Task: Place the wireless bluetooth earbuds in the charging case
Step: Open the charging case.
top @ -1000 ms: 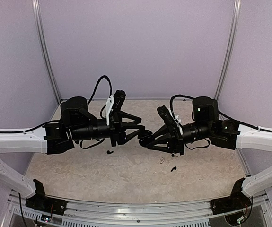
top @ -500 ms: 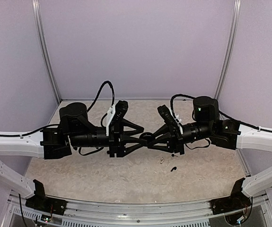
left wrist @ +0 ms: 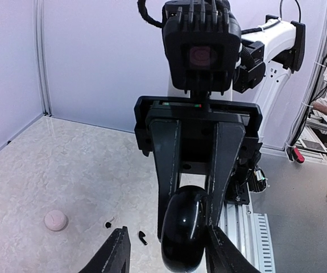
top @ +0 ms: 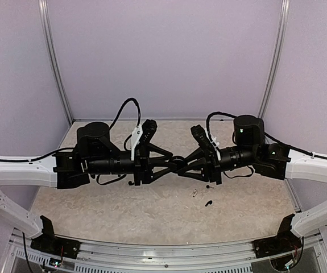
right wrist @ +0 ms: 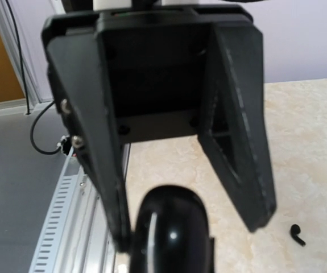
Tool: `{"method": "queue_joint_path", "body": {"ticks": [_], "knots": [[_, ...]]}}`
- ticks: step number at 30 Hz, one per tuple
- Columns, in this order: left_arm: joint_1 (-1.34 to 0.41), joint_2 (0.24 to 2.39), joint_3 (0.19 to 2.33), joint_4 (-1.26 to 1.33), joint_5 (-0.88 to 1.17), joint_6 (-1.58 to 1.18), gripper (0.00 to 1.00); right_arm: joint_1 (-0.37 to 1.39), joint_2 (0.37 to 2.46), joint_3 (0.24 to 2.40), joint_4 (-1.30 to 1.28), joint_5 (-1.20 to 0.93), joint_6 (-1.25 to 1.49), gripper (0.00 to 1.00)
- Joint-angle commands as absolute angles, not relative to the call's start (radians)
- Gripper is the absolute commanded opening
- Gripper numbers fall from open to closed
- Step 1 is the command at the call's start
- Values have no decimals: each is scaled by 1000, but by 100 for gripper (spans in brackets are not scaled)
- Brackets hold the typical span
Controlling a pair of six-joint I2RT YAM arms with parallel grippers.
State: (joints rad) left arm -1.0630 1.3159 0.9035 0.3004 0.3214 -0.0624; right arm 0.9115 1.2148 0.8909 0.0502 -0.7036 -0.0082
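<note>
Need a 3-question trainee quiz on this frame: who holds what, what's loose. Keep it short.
1. True or false: the left gripper is clamped shut on the charging case.
2. Which one holds the case? A: right gripper. B: left gripper. C: neither.
3. Fill in: the black earbud lies loose on the ____.

Key
1. False. Its jaws are only part open.
2. A
3. table

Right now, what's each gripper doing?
Left gripper: open, fingers either side of the charging case.
Right gripper: shut on the charging case.
</note>
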Motion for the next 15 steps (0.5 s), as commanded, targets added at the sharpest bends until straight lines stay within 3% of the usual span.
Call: {"method": "queue_joint_path", "body": {"ticks": [1,15], "knots": [[-1014,1286,906,345,272,-96,45,916,1183,899,31,-764,-39,0],[-1006,1287,901,361,302,-119,46,917,1195,899,16,-729,-39,0]]}}
